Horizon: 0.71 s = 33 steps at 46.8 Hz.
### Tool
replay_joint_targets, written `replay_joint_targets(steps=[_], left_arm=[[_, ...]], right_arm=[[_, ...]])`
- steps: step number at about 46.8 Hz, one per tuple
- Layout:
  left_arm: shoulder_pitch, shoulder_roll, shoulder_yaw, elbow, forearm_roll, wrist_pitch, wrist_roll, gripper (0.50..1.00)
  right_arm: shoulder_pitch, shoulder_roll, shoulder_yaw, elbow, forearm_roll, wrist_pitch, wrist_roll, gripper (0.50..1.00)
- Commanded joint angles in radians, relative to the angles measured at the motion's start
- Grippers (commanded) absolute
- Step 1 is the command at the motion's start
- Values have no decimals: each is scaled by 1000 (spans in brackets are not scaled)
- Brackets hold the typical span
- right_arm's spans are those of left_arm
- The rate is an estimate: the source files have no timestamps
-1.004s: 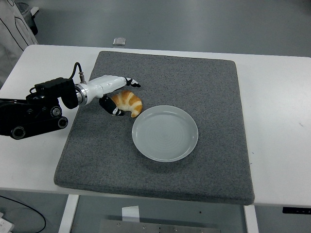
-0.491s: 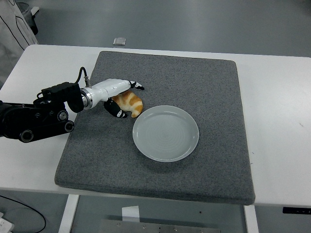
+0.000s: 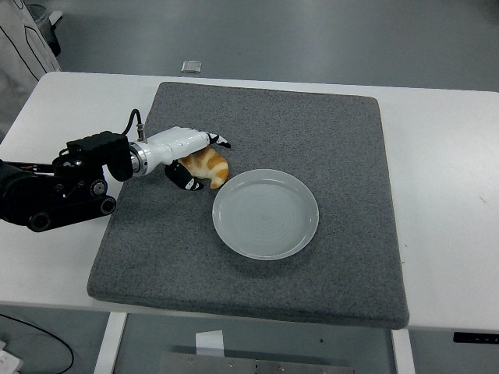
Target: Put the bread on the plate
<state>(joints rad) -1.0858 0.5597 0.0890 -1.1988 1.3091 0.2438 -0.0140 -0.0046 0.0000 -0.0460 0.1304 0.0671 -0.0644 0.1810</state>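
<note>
A golden croissant [image 3: 211,167] lies on the grey mat just left of the pale grey plate [image 3: 266,213], close to its upper-left rim. My left hand [image 3: 199,160], white with black fingertips, reaches in from the left and is curled around the croissant, fingers over its top and thumb below it. The croissant still rests on the mat and its left part is hidden under the hand. The plate holds nothing. My right arm does not show.
The large grey mat [image 3: 257,273] covers most of the white table [image 3: 452,202]. A small grey object [image 3: 191,67] lies at the table's far edge. A light garment [image 3: 19,39] shows at the top left corner.
My left arm moved right and slightly down, and the hand closed in over the croissant. The croissant and plate have barely shifted.
</note>
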Motion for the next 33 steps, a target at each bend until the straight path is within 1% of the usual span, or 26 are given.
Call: replay_joint_targets(steps=[1,3,7,13,20,21,24,25,29,30,33], left_arm=[[0,2,2,-2,5,0,-1,806],[0,3,2,-4,9,0,-1,778],[0,6,2,-4,28,0,-1,774],[-2,12,2,-7,62,0,-1,750],[-8,19,2,-10,68,0,-4,748],[-8,20,0,-10,68,0,-4,741],[-9,23,2,-10,68,0,-4,701],[-9,25,0,-10,68,0,-6,696],[-11,26,0,-10,68,0,-6,651],[-11,28,0,-10,68,0,-6,622],[-12,31,0,-10,68,0,-7,574]], right_arm=[[0,0,0,0,0,0,0,932],[0,0,0,0,0,0,0,932],[0,0,0,0,0,0,0,932],[0,0,0,0,0,0,0,932],[0,0,0,0,0,0,0,932],[0,0,0,0,-1,0,0,932],[0,0,0,0,-1,0,0,932],[0,0,0,0,-1,0,0,932],[0,0,0,0,0,0,0,932],[0,0,0,0,0,0,-1,932],[0,0,0,0,-1,0,0,932]])
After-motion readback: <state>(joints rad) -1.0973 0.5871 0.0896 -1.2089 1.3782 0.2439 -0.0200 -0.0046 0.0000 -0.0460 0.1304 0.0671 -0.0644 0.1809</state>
